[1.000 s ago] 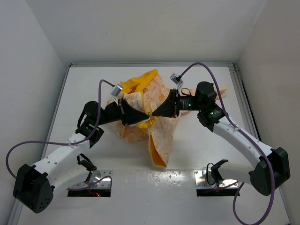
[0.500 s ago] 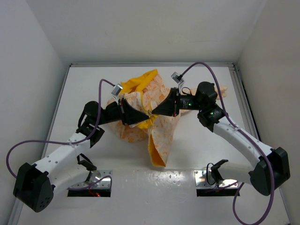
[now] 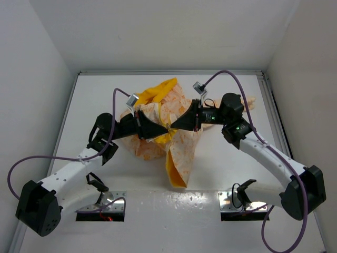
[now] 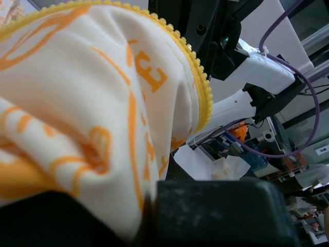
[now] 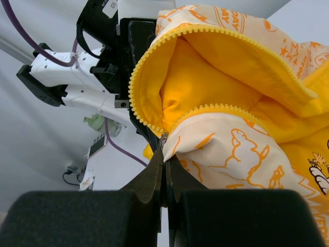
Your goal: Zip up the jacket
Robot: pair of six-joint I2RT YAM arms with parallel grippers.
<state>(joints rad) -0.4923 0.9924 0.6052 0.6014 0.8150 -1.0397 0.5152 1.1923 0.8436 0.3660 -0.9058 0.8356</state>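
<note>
You have the jacket (image 3: 181,150) bunched at the middle of the table (image 3: 95,100), part of it raised between both arms. Your right gripper (image 5: 164,161) is pressed together on the jacket at the low end of its yellow zipper teeth (image 5: 134,87). Your left gripper (image 4: 149,198) meets it from the other side, pinching the cream cloth near the toothed edge

Bright, even overhead light with soft, faint shadows. Glare patches shine on the glossy white table (image 3: 174,197) at six o'clock. In the left wrist view, the close-up jacket (image 4: 103,103) is softly blurred.
</note>
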